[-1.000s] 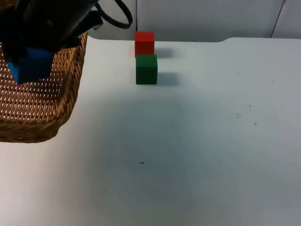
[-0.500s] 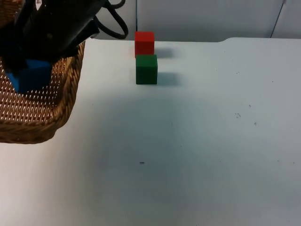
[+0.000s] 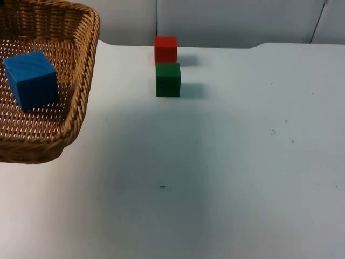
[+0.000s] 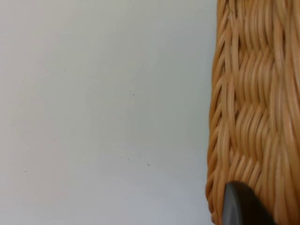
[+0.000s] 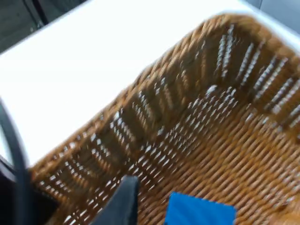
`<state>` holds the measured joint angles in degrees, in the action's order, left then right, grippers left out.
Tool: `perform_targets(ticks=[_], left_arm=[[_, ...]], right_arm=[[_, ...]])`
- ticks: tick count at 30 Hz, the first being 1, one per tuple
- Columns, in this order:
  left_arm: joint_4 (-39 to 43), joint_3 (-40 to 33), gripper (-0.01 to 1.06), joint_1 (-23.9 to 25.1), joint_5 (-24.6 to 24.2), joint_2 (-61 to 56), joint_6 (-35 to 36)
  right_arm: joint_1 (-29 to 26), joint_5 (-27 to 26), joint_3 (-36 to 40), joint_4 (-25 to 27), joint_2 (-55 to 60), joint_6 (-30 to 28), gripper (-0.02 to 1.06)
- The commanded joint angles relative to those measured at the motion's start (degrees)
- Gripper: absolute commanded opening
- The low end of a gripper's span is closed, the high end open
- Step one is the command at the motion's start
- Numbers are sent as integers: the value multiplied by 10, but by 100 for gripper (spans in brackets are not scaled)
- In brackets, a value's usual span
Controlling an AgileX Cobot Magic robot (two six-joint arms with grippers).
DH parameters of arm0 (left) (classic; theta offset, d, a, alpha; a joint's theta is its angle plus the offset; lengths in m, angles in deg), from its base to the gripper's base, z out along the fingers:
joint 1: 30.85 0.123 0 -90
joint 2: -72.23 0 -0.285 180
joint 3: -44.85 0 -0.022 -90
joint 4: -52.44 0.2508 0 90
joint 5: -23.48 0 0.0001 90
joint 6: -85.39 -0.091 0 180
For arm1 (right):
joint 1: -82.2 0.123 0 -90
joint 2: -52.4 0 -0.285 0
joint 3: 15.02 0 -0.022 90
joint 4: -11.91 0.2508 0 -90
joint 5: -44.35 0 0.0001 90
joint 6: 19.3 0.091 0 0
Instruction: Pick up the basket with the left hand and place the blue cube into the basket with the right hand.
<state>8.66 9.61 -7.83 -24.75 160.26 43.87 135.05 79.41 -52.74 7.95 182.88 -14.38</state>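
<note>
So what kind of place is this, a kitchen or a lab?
Most likely a lab test bench: a bare white table against a grey partition wall, with only plain colour cubes and a wicker basket.

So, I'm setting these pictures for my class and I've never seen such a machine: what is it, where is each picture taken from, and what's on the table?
It is a robot with two arms, each ending in a two-finger end effector. One picture looks down on the white table from a fixed camera. There a wicker basket holds a blue cube; a red cube and a green cube stand near the far edge. The other two come from cameras on the wrists. The left one sees the basket's wall beside its fingertip. The right one looks into the basket at the blue cube.
</note>
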Motion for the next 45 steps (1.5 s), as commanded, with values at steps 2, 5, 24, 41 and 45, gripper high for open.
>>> perform_targets(ticks=[2, 5, 24, 41, 45], left_arm=[[-23, 0, 0, -4, 3, -3, -1], [-24, 0, 0, -4, 5, -3, -1], [-23, 0, 0, -4, 16, -2, -5], [-116, 0, 0, -80, 118, 124, -51], [-163, 0, 0, -80, 131, 168, -104]], right_arm=[[3, 26, -6, -36, -62, -11, 105], [3, 38, -6, -58, -101, -25, 105], [3, -202, 457, -27, -417, -63, 105], [3, -254, 749, 24, -713, -64, 105], [3, -232, 776, 24, -778, -66, 105]])
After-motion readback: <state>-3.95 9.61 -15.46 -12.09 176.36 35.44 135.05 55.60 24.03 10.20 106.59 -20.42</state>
